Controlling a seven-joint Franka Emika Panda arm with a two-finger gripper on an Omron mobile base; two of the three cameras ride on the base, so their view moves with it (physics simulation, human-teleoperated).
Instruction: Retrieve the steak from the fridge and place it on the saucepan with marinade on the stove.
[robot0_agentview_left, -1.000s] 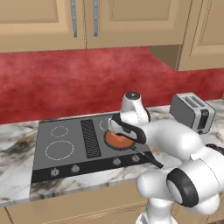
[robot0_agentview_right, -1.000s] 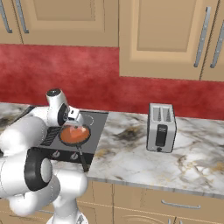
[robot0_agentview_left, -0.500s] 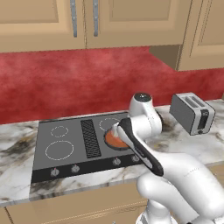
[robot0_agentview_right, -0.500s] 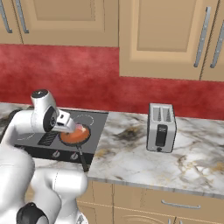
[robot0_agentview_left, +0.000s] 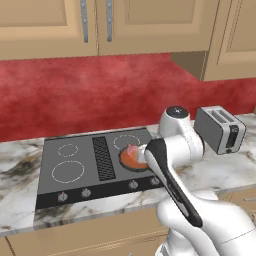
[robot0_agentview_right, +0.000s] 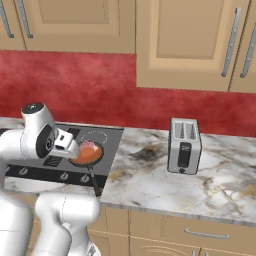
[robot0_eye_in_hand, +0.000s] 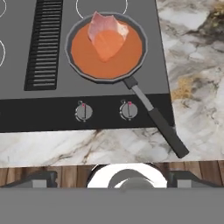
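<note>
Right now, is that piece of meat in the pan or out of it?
In. The steak lies inside the saucepan, partly sunk in the orange marinade, toward the rim away from the handle.

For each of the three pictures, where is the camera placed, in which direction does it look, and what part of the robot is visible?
Left base view: behind the arm's left, facing the stove; the white arm rises at lower right.
Right base view: behind the arm's right, facing the counter and toaster; the arm rises at lower left.
Hand view: on the hand, looking down at the saucepan with the steak in the marinade.
All three share stove, saucepan and steak.
</note>
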